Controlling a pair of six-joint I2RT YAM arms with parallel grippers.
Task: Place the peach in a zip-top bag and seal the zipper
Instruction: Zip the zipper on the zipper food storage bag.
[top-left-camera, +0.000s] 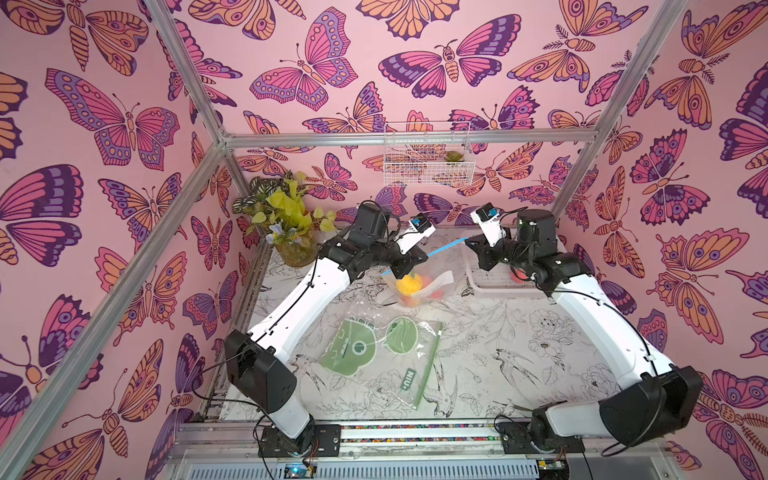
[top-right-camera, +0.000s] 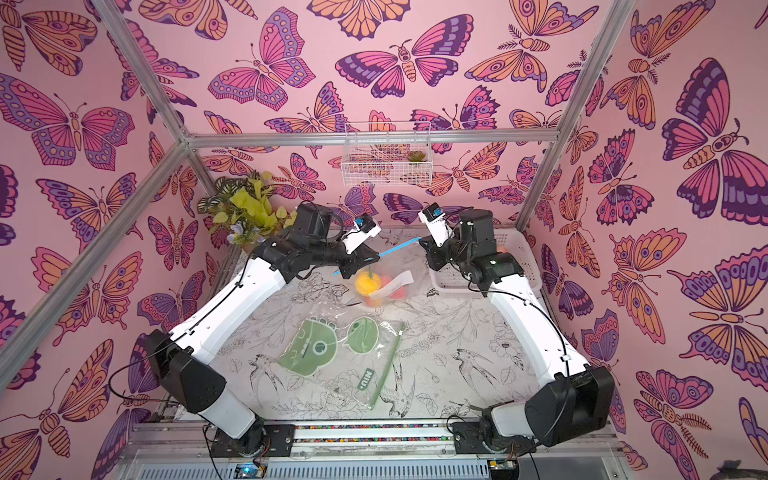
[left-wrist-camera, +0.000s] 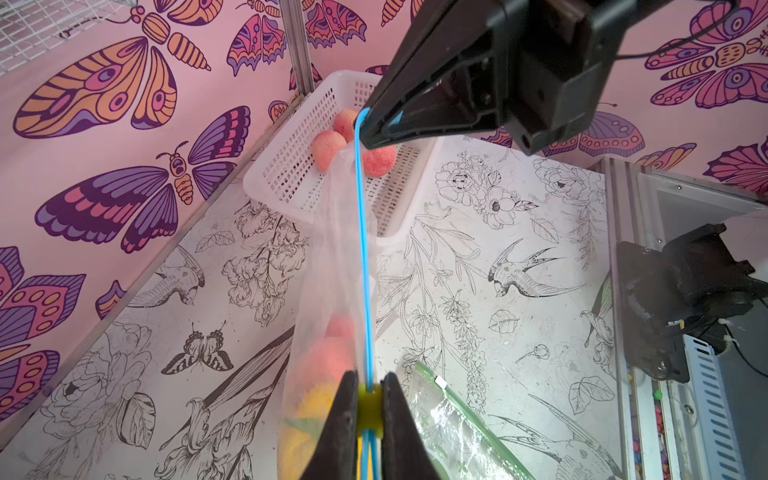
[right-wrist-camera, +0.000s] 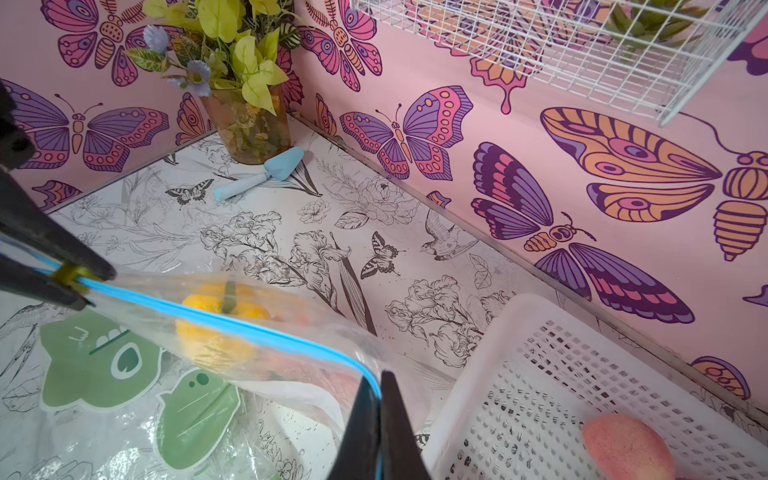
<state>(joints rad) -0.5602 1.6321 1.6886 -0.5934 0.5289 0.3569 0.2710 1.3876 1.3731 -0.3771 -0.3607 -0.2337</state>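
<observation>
Left gripper (left-wrist-camera: 370, 380), jaws narrowed onto the yellow slider (left-wrist-camera: 369, 409) of the blue zipper (left-wrist-camera: 362, 249); right gripper (right-wrist-camera: 377, 382), jaws pinched tight on the far end of the same zipper, so that the track runs taut as a single line between the two, raised above the table (top-left-camera: 498, 353). The clear zip-top bag (left-wrist-camera: 332, 291) hangs below this line; the peach (left-wrist-camera: 328, 361) lies inside it, low in the bag and against a yellow fruit (right-wrist-camera: 216, 328) with a green stem. Just beside the right gripper, a white basket (right-wrist-camera: 540, 374) holding further loose peaches (left-wrist-camera: 328, 143). Nearer the arm bases, a second bag (top-left-camera: 382, 357) with green print, flat on the table. At the back corner, a vase of foliage (right-wrist-camera: 249, 124) with a blue trowel (right-wrist-camera: 266, 172) at its foot; on the rear wall, a wire basket (top-left-camera: 428, 153)
</observation>
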